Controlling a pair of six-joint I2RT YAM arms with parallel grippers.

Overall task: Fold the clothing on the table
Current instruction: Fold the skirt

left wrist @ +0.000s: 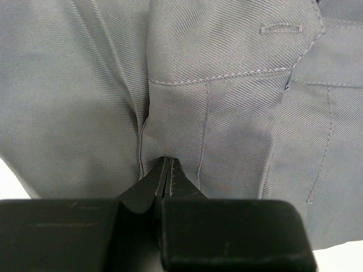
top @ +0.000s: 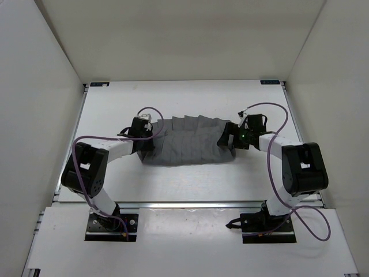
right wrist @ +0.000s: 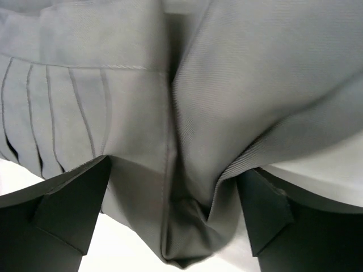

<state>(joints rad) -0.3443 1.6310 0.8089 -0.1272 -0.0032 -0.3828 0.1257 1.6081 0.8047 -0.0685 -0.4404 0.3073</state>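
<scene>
Pleated skirt [top: 187,147] lies roughly flat mid table [top: 184,98], long axis left-right, 1 gripper at each end.

Handling, my read:
- Woven twill-looking cloth, light and limp, with no stiffness of its own. It will sag and drape from wherever it's pinched.
- Pleats will likely fan out or bunch if dragged.
- Not fragile. The surface looks fairly smooth, so a thin 1-layer pinch could slip.
- Best hold is the edge at each end, where stitching and doubled layers give thickness. Lift both ends together to keep it level.

Left gripper [left wrist: 165,170]: fingers [left wrist: 142,192] are pressed together, pinching a small ridge of cloth. Fabric puckers into the tips just below a stitched seam [left wrist: 221,78]. The rest of the skirt spreads away beyond the tips.

Right gripper [right wrist: 176,167]: fingers [right wrist: 68,209] are spread wide, nothing gripped. A bunched fold of the skirt's end sits in the gap between the 2 fingers and reaches back past the tips. The finger on the pleated side overlaps the cloth edge; the other sits beside the fold. Cannot tell if either pad touches fabric. Closing here should catch several layers.
</scene>
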